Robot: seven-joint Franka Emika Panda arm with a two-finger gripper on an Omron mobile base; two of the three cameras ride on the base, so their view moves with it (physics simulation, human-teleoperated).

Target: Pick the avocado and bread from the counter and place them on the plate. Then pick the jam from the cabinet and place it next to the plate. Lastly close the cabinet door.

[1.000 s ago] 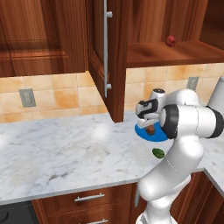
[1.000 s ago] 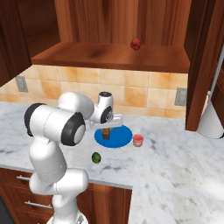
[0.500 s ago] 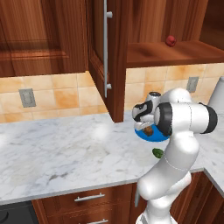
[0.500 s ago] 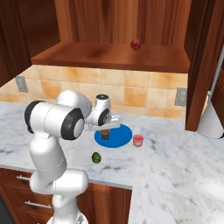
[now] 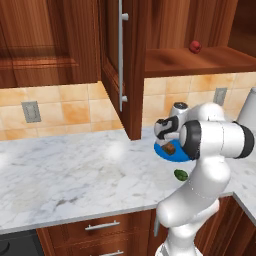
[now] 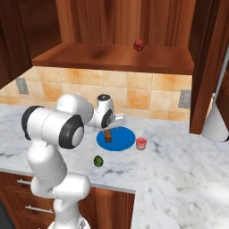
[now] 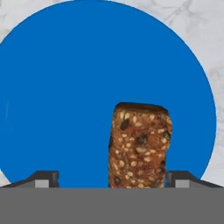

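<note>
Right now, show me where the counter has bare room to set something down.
Free: the wide counter left of the cabinet door, and the stretch right of the jam. Crowded: around the plate, with bread and open gripper over it, jam beside it, avocado in front.

You have: counter (image 5: pixel 75 170), white-grey veined marble, polished; cabinet (image 5: pixel 195 60), reddish-brown wood, faint sheen; door handle (image 5: pixel 120 55), brushed silver metal; plate (image 7: pixel 87 87), flat matt blue; bread (image 7: pixel 139 146), rough, seeded brown crust.

base views flank plate (image 6: pixel 116 139) — hand view close above
</note>
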